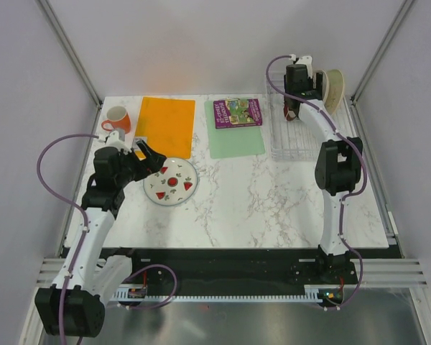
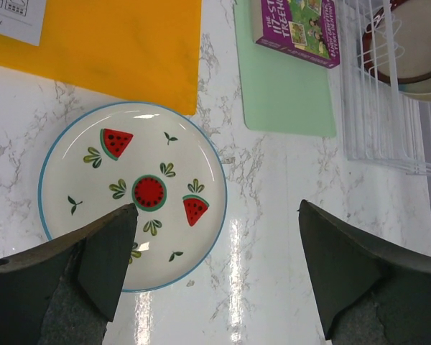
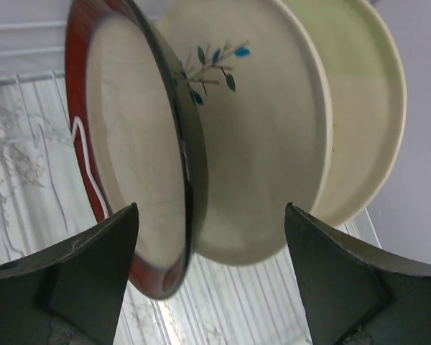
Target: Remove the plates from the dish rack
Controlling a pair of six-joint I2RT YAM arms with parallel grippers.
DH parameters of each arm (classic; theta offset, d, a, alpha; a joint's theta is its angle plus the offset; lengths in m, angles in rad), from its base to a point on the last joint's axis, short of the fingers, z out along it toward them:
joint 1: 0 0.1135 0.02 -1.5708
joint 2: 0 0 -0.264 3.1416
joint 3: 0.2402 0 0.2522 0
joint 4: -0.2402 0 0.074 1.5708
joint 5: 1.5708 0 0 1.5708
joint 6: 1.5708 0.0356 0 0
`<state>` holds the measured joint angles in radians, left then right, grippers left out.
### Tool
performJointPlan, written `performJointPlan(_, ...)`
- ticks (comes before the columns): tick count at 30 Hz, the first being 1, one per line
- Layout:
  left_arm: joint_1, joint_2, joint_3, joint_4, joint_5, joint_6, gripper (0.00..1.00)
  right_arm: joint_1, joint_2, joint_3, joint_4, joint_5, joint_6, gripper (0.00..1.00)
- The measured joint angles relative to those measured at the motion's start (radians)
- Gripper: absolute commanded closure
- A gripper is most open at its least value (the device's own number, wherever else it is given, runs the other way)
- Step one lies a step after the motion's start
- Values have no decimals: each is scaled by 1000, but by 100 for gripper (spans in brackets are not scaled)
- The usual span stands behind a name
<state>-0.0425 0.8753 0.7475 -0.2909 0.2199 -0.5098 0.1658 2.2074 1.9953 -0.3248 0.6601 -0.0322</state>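
The white plate with red fruit motifs [image 1: 171, 181] lies flat on the marble table and also shows in the left wrist view [image 2: 133, 194]. My left gripper [image 1: 152, 157] is open and empty well above it [image 2: 215, 207], its left finger over the plate's near edge. The white wire dish rack [image 1: 291, 140] stands at the back right. Three plates stand upright in it: the maroon-rimmed one [image 3: 129, 158], the leaf-sprig one [image 3: 266, 144] and the plain beige one [image 3: 366, 122]. My right gripper [image 3: 210, 207] is open over the rack [image 1: 293, 108], its jaws to either side of the maroon-rimmed and leaf-sprig plates' edges.
An orange mug [image 1: 117, 118] stands at the back left beside an orange mat [image 1: 167, 126]. A green mat [image 1: 237, 136] with a purple book [image 1: 238, 112] on it lies between the orange mat and the rack. Frame posts stand at the back corners.
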Motion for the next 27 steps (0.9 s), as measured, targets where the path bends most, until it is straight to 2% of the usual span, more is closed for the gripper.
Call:
performJointPlan(8, 0, 54, -21, 51, 0, 3, 0, 1, 107, 149, 48, -2, -45, 33)
performJointPlan(11, 0, 78, -21, 69, 0, 3, 0, -1, 133, 162, 53, -3, -49, 45)
performJointPlan(12, 0, 85, -21, 71, 0, 3, 0, -3, 142, 164, 55, -4, -51, 56)
performJointPlan(14, 0, 93, -21, 70, -1, 4, 0, -6, 159, 165, 57, 4, -61, 66)
performJointPlan(15, 0, 93, -21, 70, -1, 4, 0, -9, 161, 166, 60, 8, -56, 82)
performJointPlan(17, 0, 92, -21, 71, -2, 5, 0, -13, 156, 178, 64, -18, -38, 97)
performJointPlan(19, 0, 92, -21, 73, -5, 5, 0, -5, 145, 191, 64, -64, -59, 100)
performJointPlan(27, 0, 90, -21, 77, -8, 5, 0, -8, 143, 187, 74, -73, -60, 100)
